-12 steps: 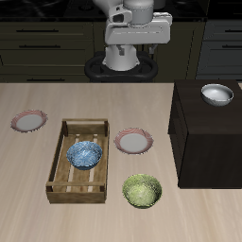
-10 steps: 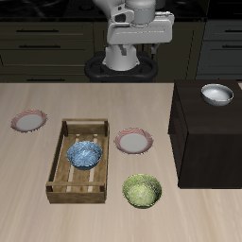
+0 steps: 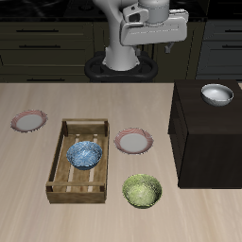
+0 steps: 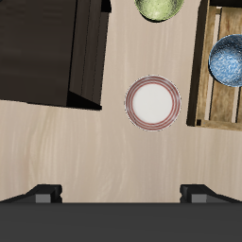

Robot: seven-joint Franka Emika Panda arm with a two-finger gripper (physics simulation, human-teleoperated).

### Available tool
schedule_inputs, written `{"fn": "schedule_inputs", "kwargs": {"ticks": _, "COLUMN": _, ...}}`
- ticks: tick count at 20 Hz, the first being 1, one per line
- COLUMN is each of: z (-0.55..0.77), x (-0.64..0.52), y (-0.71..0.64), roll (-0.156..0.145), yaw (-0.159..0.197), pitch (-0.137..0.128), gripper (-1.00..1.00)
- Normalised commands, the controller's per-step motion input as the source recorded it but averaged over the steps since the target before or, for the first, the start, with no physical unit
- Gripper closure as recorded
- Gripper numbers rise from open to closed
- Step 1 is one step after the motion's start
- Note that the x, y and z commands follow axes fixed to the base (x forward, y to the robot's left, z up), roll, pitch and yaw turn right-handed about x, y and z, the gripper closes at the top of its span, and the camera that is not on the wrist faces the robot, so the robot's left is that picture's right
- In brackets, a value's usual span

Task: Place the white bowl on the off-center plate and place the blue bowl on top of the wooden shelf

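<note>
Since before, my arm has swung sideways at the bench's (image 3: 28,170) back; bowls unmoved. Wooden shelf (image 3: 210,142) carries the white bowl (image 3: 216,94) on top. Crate (image 3: 68,168) holds the blue bowl (image 3: 84,155). One plate (image 3: 133,142) lies between crate and shelf, another (image 3: 28,121) farther off. Gripper (image 4: 121,195) fingers apart, empty.

The blue bowl (image 3: 84,154) is walled in by the slatted crate (image 3: 62,151), reachable from above; the wooden shelf (image 3: 203,132) top is largely unoccupied.
</note>
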Motion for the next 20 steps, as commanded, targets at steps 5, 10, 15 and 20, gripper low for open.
{"fn": "schedule_inputs", "kwargs": {"ticks": 5, "z": 0.05, "x": 0.2, "y": 0.33, "roll": 0.016, "yaw": 0.01, "pitch": 0.003, "gripper": -1.0}}
{"fn": "schedule_inputs", "kwargs": {"ticks": 10, "z": 0.04, "x": 0.2, "y": 0.3, "roll": 0.011, "yaw": -0.001, "pitch": 0.013, "gripper": -1.0}}
{"fn": "schedule_inputs", "kwargs": {"ticks": 15, "z": 0.05, "x": 0.3, "y": 0.41, "roll": -0.004, "yaw": -0.008, "pitch": 0.01, "gripper": -1.0}}
{"fn": "schedule_inputs", "kwargs": {"ticks": 20, "z": 0.05, "x": 0.23, "y": 0.21, "roll": -0.016, "yaw": 0.0, "pitch": -0.003, "gripper": -1.0}}
